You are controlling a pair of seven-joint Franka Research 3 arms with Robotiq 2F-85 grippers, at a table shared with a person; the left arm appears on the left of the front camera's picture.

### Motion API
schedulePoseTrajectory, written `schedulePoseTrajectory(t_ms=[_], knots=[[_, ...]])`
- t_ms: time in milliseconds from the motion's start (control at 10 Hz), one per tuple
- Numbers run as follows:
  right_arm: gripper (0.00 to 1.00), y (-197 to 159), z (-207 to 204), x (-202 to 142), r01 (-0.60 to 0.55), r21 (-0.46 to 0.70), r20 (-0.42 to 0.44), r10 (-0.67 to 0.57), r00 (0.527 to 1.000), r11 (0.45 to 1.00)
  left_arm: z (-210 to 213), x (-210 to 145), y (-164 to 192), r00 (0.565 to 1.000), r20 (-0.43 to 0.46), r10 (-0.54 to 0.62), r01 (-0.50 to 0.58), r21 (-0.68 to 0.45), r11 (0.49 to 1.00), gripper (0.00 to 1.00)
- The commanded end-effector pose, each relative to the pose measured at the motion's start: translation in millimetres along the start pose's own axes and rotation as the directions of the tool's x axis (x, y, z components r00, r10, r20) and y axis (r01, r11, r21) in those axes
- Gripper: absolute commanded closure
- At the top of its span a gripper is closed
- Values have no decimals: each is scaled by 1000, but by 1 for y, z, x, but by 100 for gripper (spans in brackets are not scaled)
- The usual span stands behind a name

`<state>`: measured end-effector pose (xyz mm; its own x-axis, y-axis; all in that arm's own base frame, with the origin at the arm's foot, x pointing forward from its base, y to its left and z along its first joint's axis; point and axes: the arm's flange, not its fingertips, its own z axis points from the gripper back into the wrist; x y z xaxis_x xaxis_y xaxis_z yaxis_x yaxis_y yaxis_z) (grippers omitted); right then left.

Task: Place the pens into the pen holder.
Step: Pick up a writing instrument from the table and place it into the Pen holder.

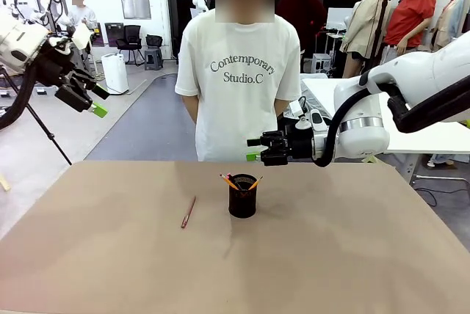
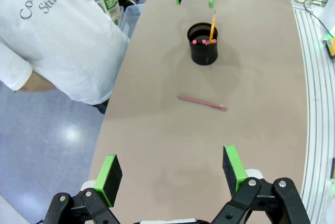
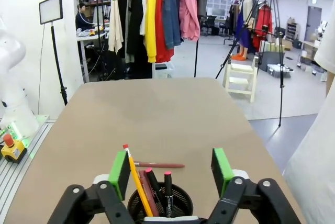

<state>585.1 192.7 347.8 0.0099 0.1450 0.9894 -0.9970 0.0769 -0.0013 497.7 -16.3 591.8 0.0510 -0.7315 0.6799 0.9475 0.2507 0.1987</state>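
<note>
Right jaws are standing spread wide, green pads well apart and pinching nothing. From the front I am seeing them hanging just above the pen holder (image 1: 242, 204), a little to its far side toward the person and clear of its rim. Through the right wrist camera I am looking down between the pads into the black mesh cup. A yellow-orange pencil (image 3: 137, 182) is leaning out of it toward one pad, and I cannot tell whether the two are touching. Two darker pens (image 3: 167, 190) with reddish ends are standing beside the pencil inside the cup. One reddish-brown pen (image 1: 189, 212) is lying flat on the desk (image 1: 352, 255), near the holder on the robot's left and apart from it. Meanwhile the left jaws are also standing wide open and empty, raised high beyond the desk's left edge. Their camera is looking along the desk at the lying pen and the holder beyond it. At the far side the person is wearing a white T-shirt (image 1: 235, 101) carrying the words "Contemporary Studio.C" in dark letters.
</note>
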Motion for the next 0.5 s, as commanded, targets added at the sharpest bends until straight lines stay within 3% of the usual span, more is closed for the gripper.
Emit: schedulePoseTrajectory(t_ms=[0, 300, 400], knots=[[0, -6, 6, 13, 45, 47, -38, -43, 998, 998, 2, 0, 1, 1000, -2, -2, 2, 4, 1000, 0], [0, -10, 11, 15, 83, 39, -35, -82, 996, 996, 2, 0, 1, 1000, -2, -2, 2, 4, 1000, 0], [0, -1, 9, 8, 40, 26, -35, -40, 999, 999, 2, 0, 1, 1000, -2, -2, 2, 4, 1000, 0]])
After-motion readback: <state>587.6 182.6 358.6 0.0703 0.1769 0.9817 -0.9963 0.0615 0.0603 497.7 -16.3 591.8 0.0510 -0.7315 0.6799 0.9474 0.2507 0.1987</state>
